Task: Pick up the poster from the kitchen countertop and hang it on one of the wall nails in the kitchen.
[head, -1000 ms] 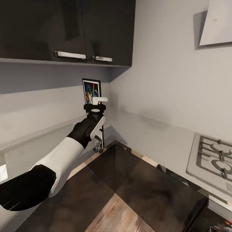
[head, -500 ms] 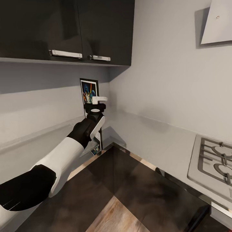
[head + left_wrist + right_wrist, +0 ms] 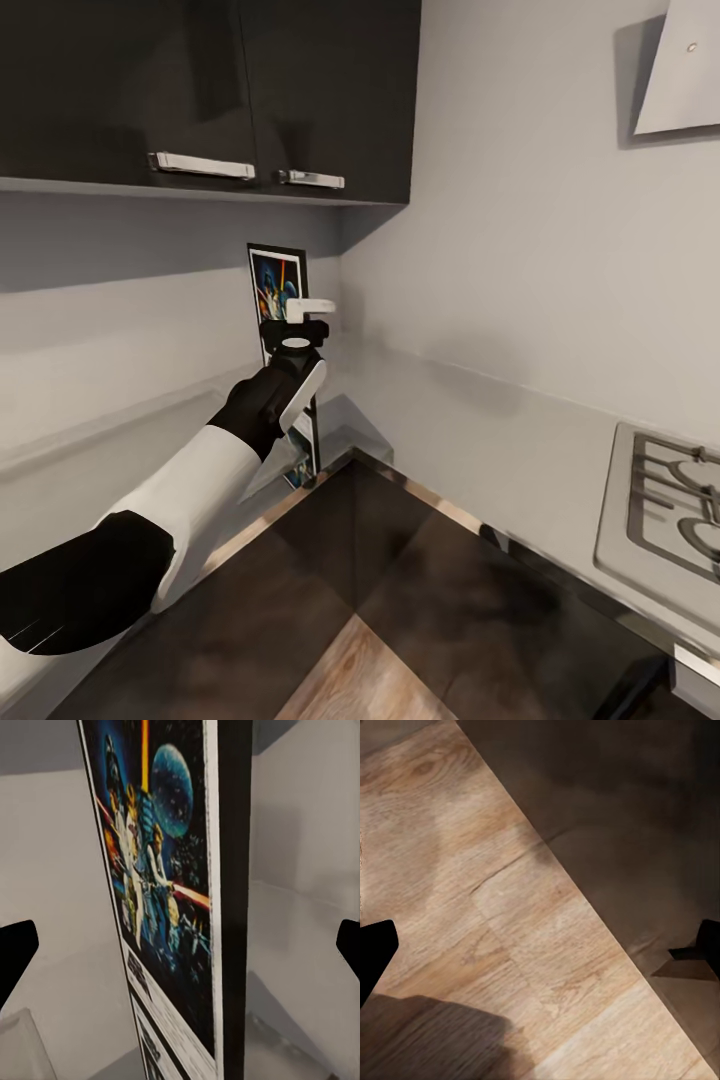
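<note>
The poster [image 3: 275, 285] stands upright in the corner of the grey kitchen countertop [image 3: 500, 440], its dark-blue artwork facing left. My left gripper [image 3: 303, 318] reaches it at mid height. In the left wrist view the poster [image 3: 161, 892] is seen at an angle, artwork toward the camera, between the two fingertips [image 3: 16, 958]. Those tips sit far apart at the picture's sides, so the left gripper [image 3: 180, 952] is open around the poster without pressing it. My right gripper [image 3: 540, 949] hangs open over the wooden floor [image 3: 510, 907].
Dark wall cabinets [image 3: 200, 90] with steel handles hang just above the poster. A gas hob [image 3: 670, 500] is set into the worktop at the right, under a slanted extractor hood [image 3: 685, 70]. Dark cabinet fronts [image 3: 450, 600] run below the worktop's steel edge.
The head camera has swung slightly left, so the hob and hood sit further right in the picture. My left arm and the poster have held their places.
</note>
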`<state>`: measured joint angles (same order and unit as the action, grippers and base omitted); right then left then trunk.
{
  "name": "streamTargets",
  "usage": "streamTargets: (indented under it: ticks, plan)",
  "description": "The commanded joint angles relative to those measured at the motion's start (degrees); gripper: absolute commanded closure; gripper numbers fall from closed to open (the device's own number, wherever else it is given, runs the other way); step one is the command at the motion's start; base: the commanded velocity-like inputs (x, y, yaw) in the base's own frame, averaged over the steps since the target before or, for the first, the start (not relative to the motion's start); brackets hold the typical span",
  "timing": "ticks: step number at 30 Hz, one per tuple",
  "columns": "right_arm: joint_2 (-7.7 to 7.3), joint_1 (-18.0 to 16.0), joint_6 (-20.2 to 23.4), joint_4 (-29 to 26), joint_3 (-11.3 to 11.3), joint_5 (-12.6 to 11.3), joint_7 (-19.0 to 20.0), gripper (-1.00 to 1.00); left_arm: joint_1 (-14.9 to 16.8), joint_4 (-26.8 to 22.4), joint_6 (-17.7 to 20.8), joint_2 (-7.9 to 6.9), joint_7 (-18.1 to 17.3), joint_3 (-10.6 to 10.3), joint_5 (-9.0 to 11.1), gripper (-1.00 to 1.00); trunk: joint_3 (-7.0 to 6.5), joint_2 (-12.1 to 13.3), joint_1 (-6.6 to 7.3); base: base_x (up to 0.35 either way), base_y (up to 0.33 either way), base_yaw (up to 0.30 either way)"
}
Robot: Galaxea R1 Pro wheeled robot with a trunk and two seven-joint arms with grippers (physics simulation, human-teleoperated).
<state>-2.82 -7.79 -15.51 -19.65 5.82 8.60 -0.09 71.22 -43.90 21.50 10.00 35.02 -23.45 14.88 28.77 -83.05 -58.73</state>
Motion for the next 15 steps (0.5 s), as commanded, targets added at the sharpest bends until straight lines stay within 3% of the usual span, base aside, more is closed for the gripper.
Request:
streamTargets:
  ticks: [1,15]
  plan:
    - [-0.03,0.0,-0.1,0.0,0.2,0.2,0.0,-1.0,0.1,0.0,0.2,0.0,0.4,-0.1,0.3,-1.0,0.06,0.0,0.0,0.026,0.018,0.0]
    - [0.01,0.0,-0.1,0.1,0.3,0.2,0.0,-1.0,0.1,0.0,0.2,0.0,0.4,-0.1,0.3,-1.0,0.06,0.0,0.0,0.051,0.036,0.0]
